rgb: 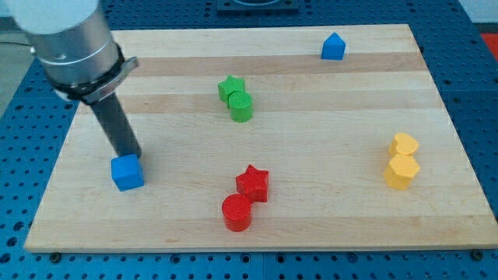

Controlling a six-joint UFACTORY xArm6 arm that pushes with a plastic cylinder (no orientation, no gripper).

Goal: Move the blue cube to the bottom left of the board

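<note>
The blue cube [127,173] sits on the wooden board [311,124] at the view's lower left. My tip [130,156] is at the cube's top edge, touching or nearly touching it, with the dark rod rising up and to the left to the arm's grey body. The exact contact point is hidden behind the cube.
A blue triangular block [333,47] lies at the top right. A green star [230,88] and green cylinder [241,106] sit touching at top centre. A red star [254,183] and red cylinder [236,212] lie at bottom centre. Two yellow blocks [402,161] sit at the right.
</note>
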